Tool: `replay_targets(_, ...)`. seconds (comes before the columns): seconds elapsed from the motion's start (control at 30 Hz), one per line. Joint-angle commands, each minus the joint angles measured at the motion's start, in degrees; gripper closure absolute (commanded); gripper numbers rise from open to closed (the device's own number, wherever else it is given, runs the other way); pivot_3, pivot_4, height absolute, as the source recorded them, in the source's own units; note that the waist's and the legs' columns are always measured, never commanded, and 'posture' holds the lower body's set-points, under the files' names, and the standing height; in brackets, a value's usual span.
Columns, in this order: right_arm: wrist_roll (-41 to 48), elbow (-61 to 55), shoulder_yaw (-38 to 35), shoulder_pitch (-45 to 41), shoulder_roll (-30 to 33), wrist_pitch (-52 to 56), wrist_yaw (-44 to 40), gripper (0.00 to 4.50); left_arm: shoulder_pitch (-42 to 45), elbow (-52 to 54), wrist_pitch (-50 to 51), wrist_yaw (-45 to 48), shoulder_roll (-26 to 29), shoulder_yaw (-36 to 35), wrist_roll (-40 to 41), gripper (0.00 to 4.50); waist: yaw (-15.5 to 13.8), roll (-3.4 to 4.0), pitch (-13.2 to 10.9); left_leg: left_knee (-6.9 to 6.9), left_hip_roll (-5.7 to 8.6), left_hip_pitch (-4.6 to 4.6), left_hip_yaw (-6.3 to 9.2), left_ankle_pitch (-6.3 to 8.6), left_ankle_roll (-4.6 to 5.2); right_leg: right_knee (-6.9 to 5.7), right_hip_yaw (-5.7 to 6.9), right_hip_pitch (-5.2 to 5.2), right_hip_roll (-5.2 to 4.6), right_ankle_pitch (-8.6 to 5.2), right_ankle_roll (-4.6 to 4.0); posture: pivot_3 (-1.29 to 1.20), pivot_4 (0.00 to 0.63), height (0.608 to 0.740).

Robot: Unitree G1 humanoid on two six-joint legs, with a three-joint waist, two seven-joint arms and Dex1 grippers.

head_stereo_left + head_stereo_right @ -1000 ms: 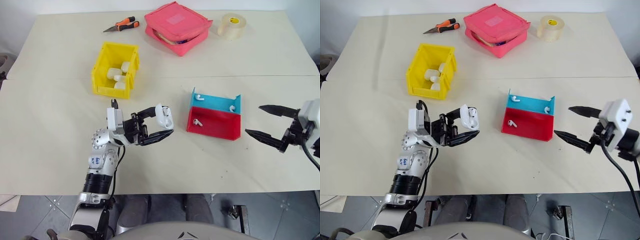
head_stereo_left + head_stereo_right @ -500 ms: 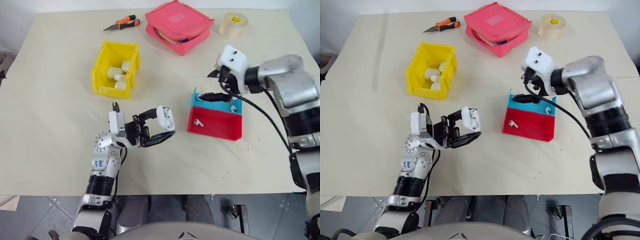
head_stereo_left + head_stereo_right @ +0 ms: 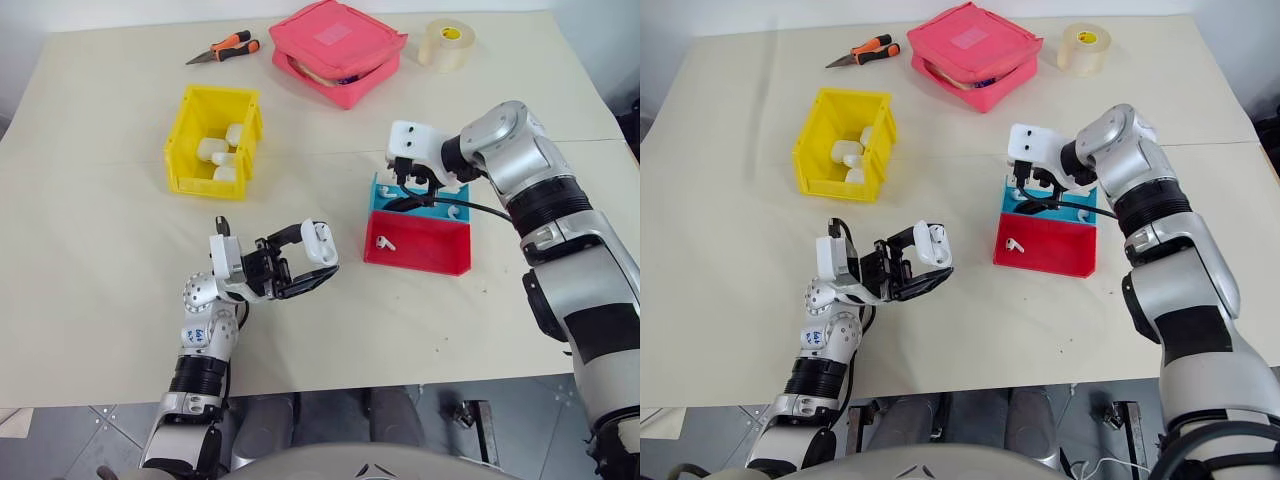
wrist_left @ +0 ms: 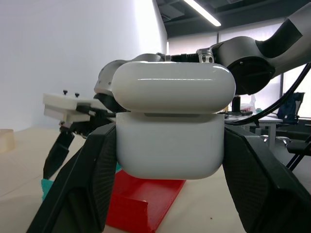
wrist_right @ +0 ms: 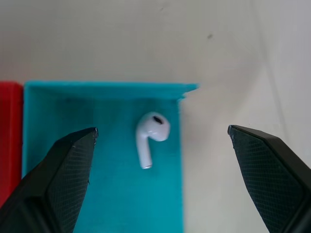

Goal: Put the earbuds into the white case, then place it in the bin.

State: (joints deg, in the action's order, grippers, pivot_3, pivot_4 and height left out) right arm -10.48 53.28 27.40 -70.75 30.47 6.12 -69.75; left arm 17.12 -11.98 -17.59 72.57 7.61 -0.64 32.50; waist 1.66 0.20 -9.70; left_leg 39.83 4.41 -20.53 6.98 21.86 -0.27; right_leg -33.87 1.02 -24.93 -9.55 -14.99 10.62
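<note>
White case [image 4: 171,127] open, earbuds [image 5: 150,136] loose.

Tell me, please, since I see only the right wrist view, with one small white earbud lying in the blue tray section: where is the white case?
Observer: The small glossy white pebble-shaped case is clamped in the left gripper, off the table, lid open.
Operator: Is any earbud lying elsewhere?
Observer: Yes, a tiny white earbud lies in the tray's red compartment.
Operator: And where is the bin?
Observer: The bright yellow plastic bin stands farther back on the table beyond the left gripper, with white pieces inside.
</note>
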Motion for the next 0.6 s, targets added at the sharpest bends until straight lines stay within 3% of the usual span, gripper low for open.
replay_targets(0.03, -2.5, 2.6, 0.1, -1.4, -0.6, -2.9, -0.9, 0.19, -0.8, 0.5, -1.5, 0.0, -0.4, -0.4, 0.4, 1.7, 0.0, 0.03, 0.0, 0.0, 0.0, 0.0, -0.01, 0.0, -0.01, -0.01, 0.0, 0.0, 0.0, 0.0, 0.0, 0.0, 0.15, 0.74)
replay_targets(0.13, -3.6, 4.9, -0.3, -1.6, -1.4, -4.3, -0.7, 0.96, -1.2, 0.7, -1.6, 0.2, -0.4, -0.3, 0.5, 1.7, 0.1, 0.06, 0.0, 0.03, -0.01, 0.01, -0.03, 0.01, -0.01, -0.03, 0.0, 0.0, 0.0, 0.01, -0.02, 0.0, 0.15, 0.74)
replay_targets(0.3, -4.4, 6.1, -0.8, -1.3, -2.1, -4.9, -2.2, 2.65, -1.3, 1.5, -1.0, -0.3, -0.2, -0.2, 0.5, 1.7, 0.1, 0.08, 0.1, 0.09, -0.01, 0.03, -0.03, 0.01, -0.02, -0.07, -0.01, 0.01, 0.0, 0.03, -0.05, 0.0, 0.15, 0.74)
replay_targets(0.6, -5.1, 5.7, -1.5, -0.5, -3.0, -5.2, -3.1, 2.65, -1.4, 4.8, 1.2, -2.4, 0.4, 0.2, 0.4, 1.7, 0.1, 0.09, 0.1, 0.1, -0.01, 0.02, -0.03, 0.02, -0.03, -0.09, -0.01, 0.01, 0.0, 0.03, -0.06, 0.0, 0.15, 0.74)
